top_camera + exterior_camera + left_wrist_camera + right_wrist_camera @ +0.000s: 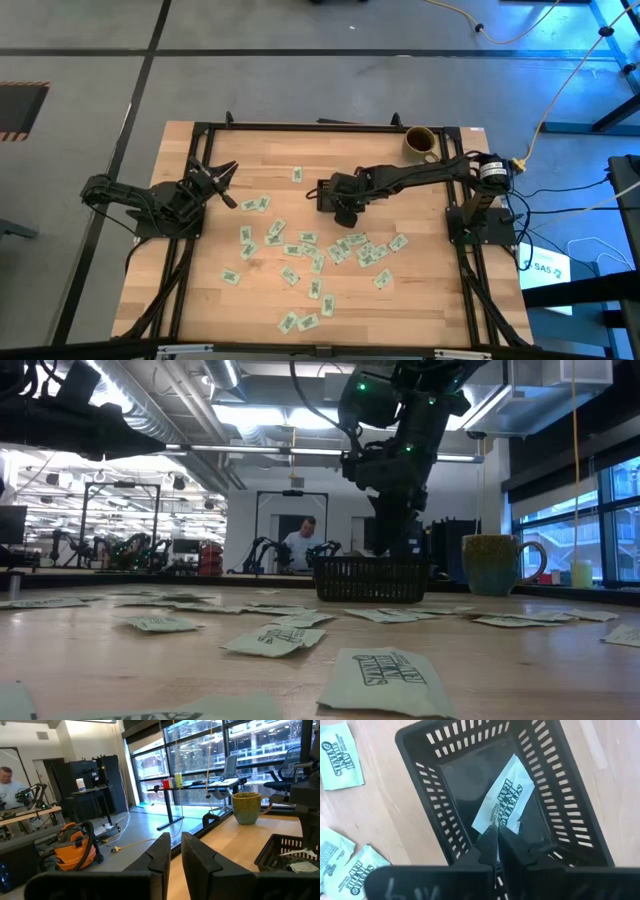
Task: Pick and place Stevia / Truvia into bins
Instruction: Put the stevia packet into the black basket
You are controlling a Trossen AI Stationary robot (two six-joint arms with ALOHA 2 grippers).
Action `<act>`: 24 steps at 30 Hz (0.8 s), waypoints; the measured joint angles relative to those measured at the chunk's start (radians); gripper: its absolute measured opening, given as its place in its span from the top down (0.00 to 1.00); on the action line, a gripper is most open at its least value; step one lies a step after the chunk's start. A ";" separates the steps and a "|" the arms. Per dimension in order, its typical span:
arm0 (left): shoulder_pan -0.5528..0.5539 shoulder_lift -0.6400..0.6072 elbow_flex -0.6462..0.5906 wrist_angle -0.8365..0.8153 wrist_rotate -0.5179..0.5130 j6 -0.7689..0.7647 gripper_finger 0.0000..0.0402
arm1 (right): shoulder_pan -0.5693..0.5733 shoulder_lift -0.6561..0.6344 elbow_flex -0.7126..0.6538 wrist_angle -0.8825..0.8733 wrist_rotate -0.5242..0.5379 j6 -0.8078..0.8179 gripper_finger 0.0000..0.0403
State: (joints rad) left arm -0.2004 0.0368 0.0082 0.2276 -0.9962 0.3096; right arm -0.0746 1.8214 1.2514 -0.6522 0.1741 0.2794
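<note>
Spreading across most of the scene is the wooden table point(330, 215), and its near half is carrying a loose scatter of pale green Stevia packets point(300, 262). Reaching in from the far right corner, past the olive mug point(421, 143), the right arm is holding the right gripper point(343, 208) over the black slotted bin point(485, 780), which is sitting near the table's middle, just beyond the scatter. Waiting at the left side, the left gripper point(214, 178) is hovering above bare wood with its fingers point(197, 862) nearly closed on nothing (only a thin gap is showing between them).

Inside the bin, one packet point(502, 802) is lying tilted against the floor and a wall. The right gripper's fingers point(492, 842) are standing all but shut, and their tips are meeting one corner of that packet, so it looks pinched by its very edge and not yet let go.

Judging from that hold, the risk is lying in the release. If the fingers are opening too little, the light paper may be clinging to a pad and riding back out as the arm is lifting. Since the tips are sitting near the bin's rim, a sideways move could be catching the bin and dragging it over the neighbouring packets point(340, 752).
</note>
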 joint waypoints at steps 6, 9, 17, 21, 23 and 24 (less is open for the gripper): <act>0.000 0.000 0.000 0.000 0.000 0.000 0.90 | 0.000 0.047 -0.001 -0.002 -0.001 0.001 0.89; 0.000 0.000 0.000 0.000 0.000 0.000 0.90 | 0.000 0.054 -0.001 0.000 -0.002 0.000 0.86; 0.000 0.000 0.000 0.000 0.001 0.000 0.90 | 0.008 -0.014 -0.001 -0.027 0.000 0.000 0.83; 0.000 0.000 0.000 0.000 0.001 0.000 0.91 | 0.051 -0.078 0.000 -0.103 -0.008 -0.026 0.83; 0.000 0.000 0.000 0.000 0.001 0.000 0.90 | 0.086 -0.095 0.000 -0.157 -0.014 -0.039 0.83; 0.000 0.000 0.000 0.000 0.001 0.000 0.90 | 0.107 -0.099 0.000 -0.184 -0.014 -0.052 0.83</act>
State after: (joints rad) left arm -0.2001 0.0372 0.0082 0.2275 -0.9955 0.3096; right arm 0.0325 1.7229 1.2514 -0.8358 0.1597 0.2278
